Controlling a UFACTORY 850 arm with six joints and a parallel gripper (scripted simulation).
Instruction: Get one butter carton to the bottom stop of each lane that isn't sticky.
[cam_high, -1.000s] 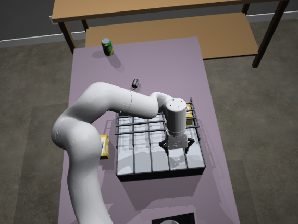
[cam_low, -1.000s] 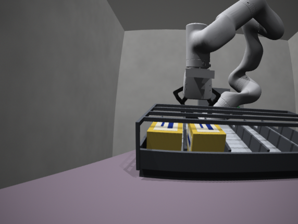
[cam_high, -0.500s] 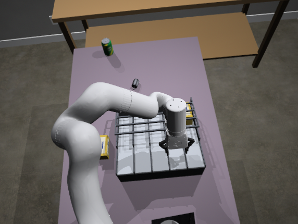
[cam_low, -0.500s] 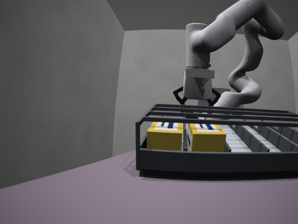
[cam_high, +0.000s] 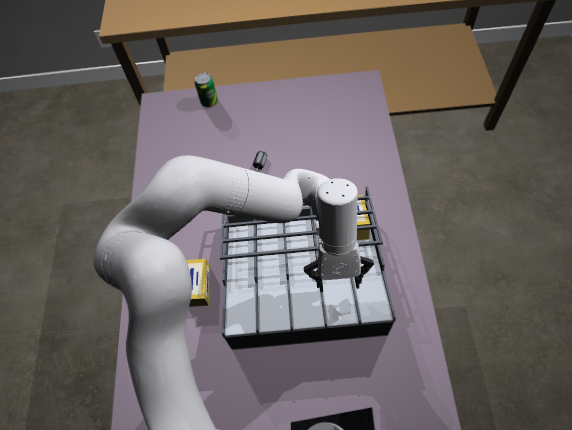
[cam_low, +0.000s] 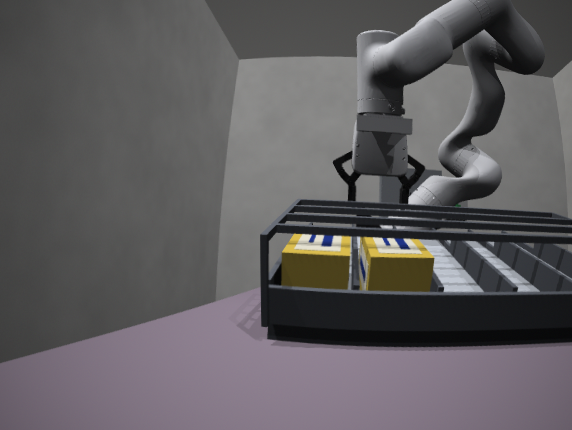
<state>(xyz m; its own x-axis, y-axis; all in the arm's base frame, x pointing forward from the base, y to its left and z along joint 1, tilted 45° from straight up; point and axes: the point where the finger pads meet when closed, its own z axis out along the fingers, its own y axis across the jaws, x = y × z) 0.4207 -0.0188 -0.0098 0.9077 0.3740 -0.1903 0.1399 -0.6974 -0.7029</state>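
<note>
The dark five-lane shelf stands on the purple table and also shows in the exterior view. Two yellow butter cartons sit side by side at the low barred end, in the two lanes at one side. In the top view only one of them shows, beside my wrist. A third carton stands on the table left of the shelf, partly hidden by my arm. My gripper is open and empty above the lanes, up-slope of the cartons; it also shows in the exterior view.
A green can stands at the table's far left. A small dark cylinder lies behind the shelf. A wooden rack stands beyond the table. The other three lanes hold nothing.
</note>
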